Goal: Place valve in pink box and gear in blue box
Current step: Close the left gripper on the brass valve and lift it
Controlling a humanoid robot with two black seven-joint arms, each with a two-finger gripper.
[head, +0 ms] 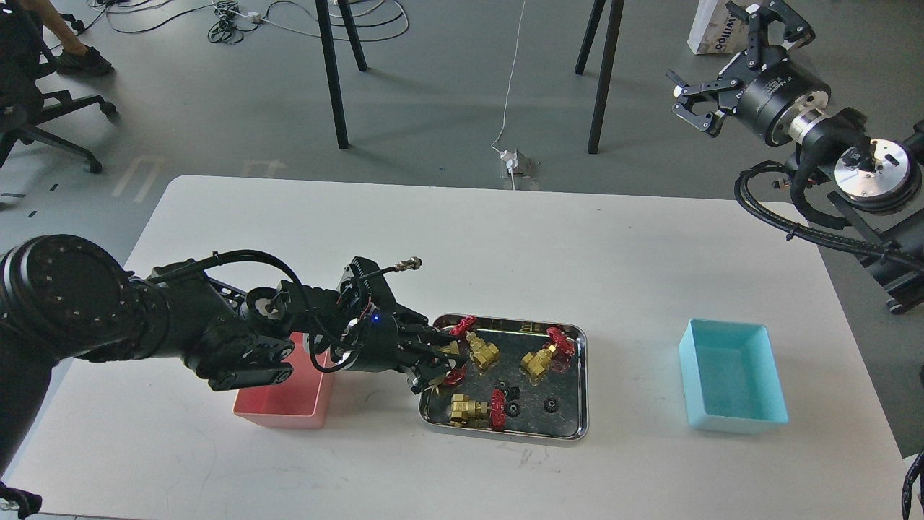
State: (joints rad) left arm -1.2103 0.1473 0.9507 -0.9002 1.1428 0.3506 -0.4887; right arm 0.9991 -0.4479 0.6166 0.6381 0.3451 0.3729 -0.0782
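Pink box (289, 404) sits under the left arm; left gripper (442, 365) reaches into the tray's (505, 432) left end around a valve (453, 375), grip unclear. Gears (550, 404) lie in the tray. Blue box (733, 375) right; right gripper (729, 61) raised, spread wide

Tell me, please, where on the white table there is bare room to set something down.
The white table is bare behind the shiny steel tray, and between that tray and the light-blue plastic bin. It is crowded at the tray's left end, where the left hand sits beside the salmon-pink plastic bin.
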